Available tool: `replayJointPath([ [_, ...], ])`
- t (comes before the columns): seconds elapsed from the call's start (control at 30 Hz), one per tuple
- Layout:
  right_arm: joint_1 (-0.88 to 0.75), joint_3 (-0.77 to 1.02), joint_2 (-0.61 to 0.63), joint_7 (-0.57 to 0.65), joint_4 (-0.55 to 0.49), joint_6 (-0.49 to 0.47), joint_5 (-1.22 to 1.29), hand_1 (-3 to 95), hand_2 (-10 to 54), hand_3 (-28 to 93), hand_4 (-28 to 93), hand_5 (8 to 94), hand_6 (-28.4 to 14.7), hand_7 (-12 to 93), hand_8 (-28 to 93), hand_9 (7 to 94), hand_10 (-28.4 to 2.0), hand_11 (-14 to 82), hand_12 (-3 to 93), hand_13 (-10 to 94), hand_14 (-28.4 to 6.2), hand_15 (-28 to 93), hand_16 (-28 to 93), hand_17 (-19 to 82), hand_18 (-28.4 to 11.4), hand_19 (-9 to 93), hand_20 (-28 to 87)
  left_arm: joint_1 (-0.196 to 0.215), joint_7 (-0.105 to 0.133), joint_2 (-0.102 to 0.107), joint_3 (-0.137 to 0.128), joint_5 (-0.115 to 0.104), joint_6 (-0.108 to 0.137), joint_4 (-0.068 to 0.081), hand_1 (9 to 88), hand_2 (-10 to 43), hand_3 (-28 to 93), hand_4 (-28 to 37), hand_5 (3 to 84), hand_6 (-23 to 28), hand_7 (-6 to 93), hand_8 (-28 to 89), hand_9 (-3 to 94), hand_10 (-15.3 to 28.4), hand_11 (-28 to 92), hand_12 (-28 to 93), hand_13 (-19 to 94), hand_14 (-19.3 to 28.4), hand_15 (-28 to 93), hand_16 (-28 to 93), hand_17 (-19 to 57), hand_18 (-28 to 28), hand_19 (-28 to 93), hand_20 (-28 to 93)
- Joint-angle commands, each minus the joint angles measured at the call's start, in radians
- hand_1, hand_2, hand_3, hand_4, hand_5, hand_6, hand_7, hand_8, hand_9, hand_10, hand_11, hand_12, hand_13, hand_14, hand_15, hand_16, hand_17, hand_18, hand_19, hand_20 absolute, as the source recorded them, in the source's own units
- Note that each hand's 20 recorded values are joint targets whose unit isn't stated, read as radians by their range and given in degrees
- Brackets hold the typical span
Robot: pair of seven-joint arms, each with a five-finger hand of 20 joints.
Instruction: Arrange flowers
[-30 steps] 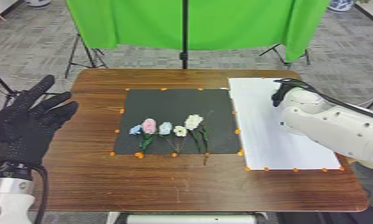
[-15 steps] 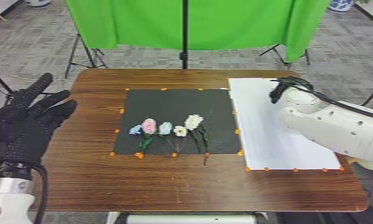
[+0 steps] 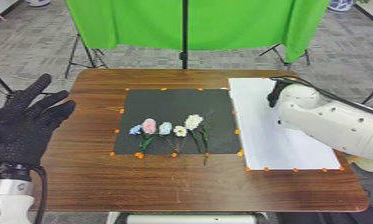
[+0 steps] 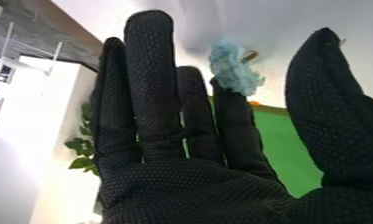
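On the black mat (image 3: 165,105) lie a blue flower (image 3: 135,130), a pink one (image 3: 149,126), a pale blue one (image 3: 166,128), a small white one (image 3: 180,131) and a larger white one (image 3: 193,121), stems toward the near edge. My right hand (image 3: 274,94) is over the far part of the white sheet (image 3: 258,135). In the right wrist view my right hand (image 4: 187,182) is open, fingers straight, thumb apart; a light blue flower (image 4: 236,68) appears beyond the fingertips, whether touching I cannot tell. My left hand (image 3: 24,122) is open at the table's left edge.
Orange markers line the edges of the mat and sheet on the brown table (image 3: 165,185). A green cloth (image 3: 138,25) hangs on a stand behind the table. My right forearm (image 3: 333,125) crosses the sheet's right side.
My right hand and forearm have shifted slightly to the left over the sheet, and the hand has turned somewhat toward the near side. My left hand has drifted very slightly left.
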Motion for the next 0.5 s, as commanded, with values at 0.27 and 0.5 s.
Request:
replayJointPath([
  [0.27,0.055,-0.230,0.022,-0.042,-0.022,0.392,-0.165,54.3,-9.5,69,-28,75.5,5.8,36,-3,90.6,-3.7,8.7,30.7,82,-0.2,48,26,38,-13.4,82,5,0.015,-0.002,-0.015,0.007,-0.003,-0.004,-0.002,21.5,9.2,77,-28.3,31.5,7.3,17.0,-11,33.3,21.3,32,11,26,28.4,61,-13,-7.1,26.2,60,25],
  [0.5,0.085,-0.231,0.036,-0.041,-0.095,0.478,-0.221,55.4,-9.5,69,-28,80.5,5.3,33,-1,93.7,-3.2,13.6,31.5,85,0.0,50,26,39,-13.2,85,5,0.019,-0.010,-0.023,0.002,-0.003,0.001,-0.004,21.5,9.2,77,-28.2,31.6,7.3,17.0,-11,33.4,21.4,32,11,26,28.4,61,-12,-7.1,26.2,60,25],
])
